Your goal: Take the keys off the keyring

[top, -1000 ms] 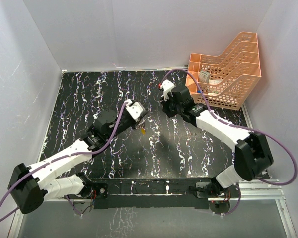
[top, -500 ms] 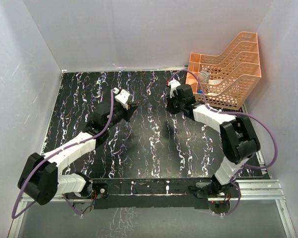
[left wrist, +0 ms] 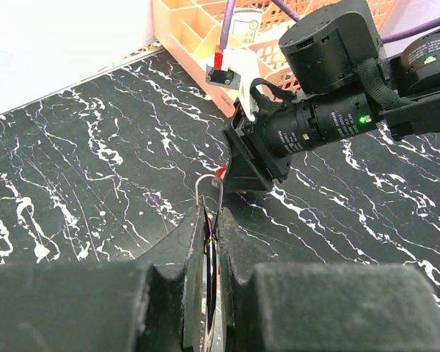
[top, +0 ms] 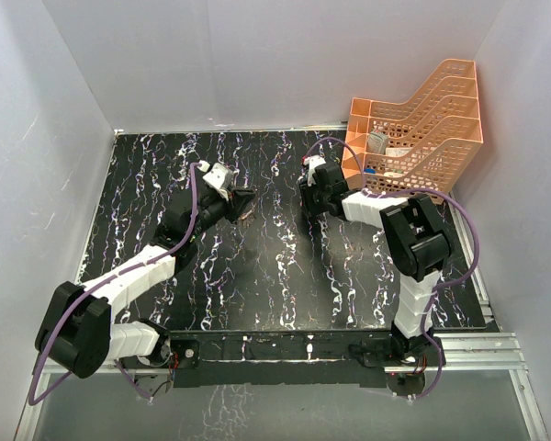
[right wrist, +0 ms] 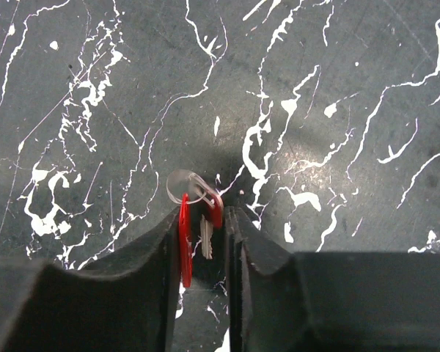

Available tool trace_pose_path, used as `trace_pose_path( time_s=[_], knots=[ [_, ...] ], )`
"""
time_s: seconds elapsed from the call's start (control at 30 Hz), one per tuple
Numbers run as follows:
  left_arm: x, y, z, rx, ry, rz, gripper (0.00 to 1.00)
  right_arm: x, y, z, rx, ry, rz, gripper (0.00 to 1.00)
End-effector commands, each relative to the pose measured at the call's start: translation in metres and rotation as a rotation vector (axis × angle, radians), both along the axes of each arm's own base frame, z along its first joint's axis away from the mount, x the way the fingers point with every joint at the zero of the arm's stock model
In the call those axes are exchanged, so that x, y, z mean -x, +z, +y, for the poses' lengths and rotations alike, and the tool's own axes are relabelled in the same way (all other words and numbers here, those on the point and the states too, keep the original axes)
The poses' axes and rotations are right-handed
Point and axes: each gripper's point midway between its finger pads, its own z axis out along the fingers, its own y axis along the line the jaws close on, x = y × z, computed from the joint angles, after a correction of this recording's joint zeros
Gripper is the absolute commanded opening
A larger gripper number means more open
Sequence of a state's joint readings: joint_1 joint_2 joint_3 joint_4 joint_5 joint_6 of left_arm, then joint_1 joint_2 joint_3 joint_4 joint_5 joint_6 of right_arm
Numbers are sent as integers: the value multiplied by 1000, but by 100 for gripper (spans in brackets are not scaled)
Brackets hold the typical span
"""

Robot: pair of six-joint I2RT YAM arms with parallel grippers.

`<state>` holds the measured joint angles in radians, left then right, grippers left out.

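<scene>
Count: two arms, two grippers, one keyring, one key identified for certain, one tray.

Left gripper [left wrist: 211,220]: fingers closed tight on the keyring [left wrist: 199,192]. It is a thin silver wire, and its top arc stands out past the fingertips, low centre in the left wrist view.

Right gripper [right wrist: 204,213]: jaws a narrow gap apart, low centre in the right wrist view, tips down close to the table. In that gap:
- one red-headed key [right wrist: 185,242], edge-on against the finger on the picture's left
- one short silver blade [right wrist: 206,238] beside it
- one small pale loop [right wrist: 182,185] just past the tips, lying on the surface

Cannot tell whether the fingers press on the key.

In the left wrist view a red speck shows under the right gripper's tips, just behind the wire's arc. Contact between the two is not discernible.

Surface: black table [top: 285,276] with white veining.

Room:
- pale walls [top: 257,64] on three sides
- orange mesh tray [top: 441,156] with stepped tiers, upper right of the top view, a few small items inside
- two purple cables [top: 466,241], one per arm
</scene>
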<state>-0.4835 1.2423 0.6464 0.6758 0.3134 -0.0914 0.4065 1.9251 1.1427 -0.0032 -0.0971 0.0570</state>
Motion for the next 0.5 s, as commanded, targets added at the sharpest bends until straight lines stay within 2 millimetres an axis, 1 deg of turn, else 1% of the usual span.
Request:
trace_pose_path(
  time_s=[0.0,0.03,0.1,0.2,0.27,0.37,0.47],
  knots=[
    [4,28,-1,53,-21,-73,0,-24,28,7,-24,-8,-96,42],
    [4,29,-1,52,-21,-74,0,-25,31,6,-21,-11,-102,49],
    [5,29,-1,51,-23,-78,0,-25,36,5,-17,-13,-115,56],
    [6,32,-1,54,-26,-84,0,-26,50,5,-19,-7,-143,58],
    [6,35,-1,59,-27,-91,0,-26,63,6,-23,0,-164,58],
    [7,39,0,67,-27,-100,0,-24,92,10,-33,10,-217,57],
    [8,45,0,83,-26,-107,0,-13,138,16,-59,19,-307,52]
  ],
)
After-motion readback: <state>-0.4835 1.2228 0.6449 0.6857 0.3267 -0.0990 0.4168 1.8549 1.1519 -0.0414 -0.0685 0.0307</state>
